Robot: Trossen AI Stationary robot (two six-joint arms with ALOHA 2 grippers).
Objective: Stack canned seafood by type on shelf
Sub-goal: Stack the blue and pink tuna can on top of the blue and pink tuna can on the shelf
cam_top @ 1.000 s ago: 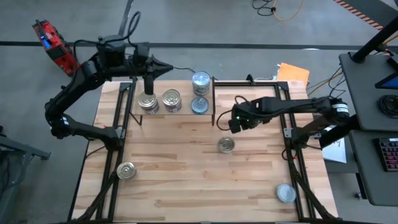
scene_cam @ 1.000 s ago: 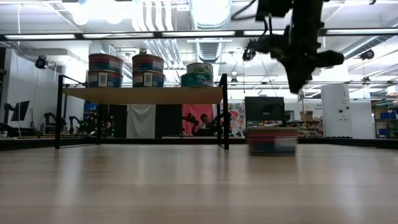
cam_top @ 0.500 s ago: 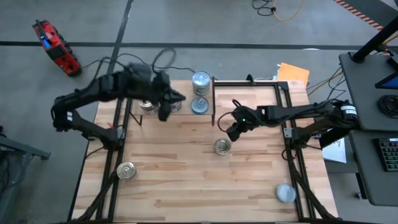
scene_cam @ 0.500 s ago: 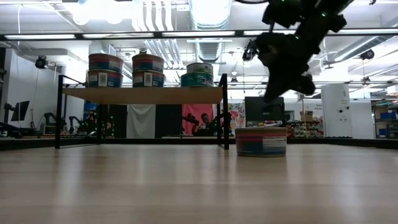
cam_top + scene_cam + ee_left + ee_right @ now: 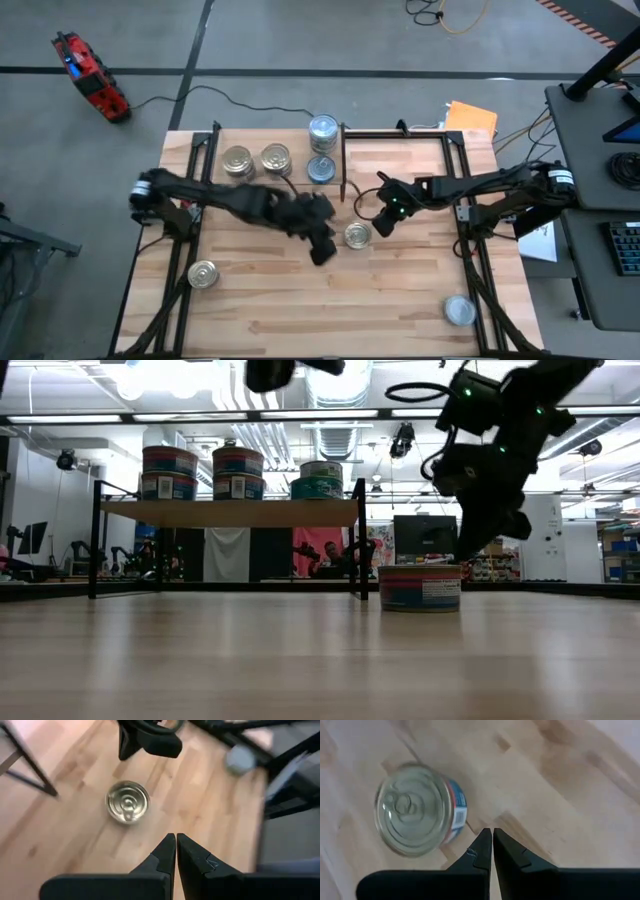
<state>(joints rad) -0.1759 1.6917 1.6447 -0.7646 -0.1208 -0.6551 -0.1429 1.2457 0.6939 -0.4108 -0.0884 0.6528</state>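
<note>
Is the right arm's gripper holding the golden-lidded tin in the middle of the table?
No: the right gripper has its jaws shut on nothing, and the tin stands on the tabletop beside it.

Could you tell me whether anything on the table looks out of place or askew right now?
Nothing is tipped, spilled or dented. Three tins sit loose on the tabletop instead of the shelf: a gold one mid-table between the shut left end effector and shut right end effector, another gold one front-left, and a silver one front-right.
</note>
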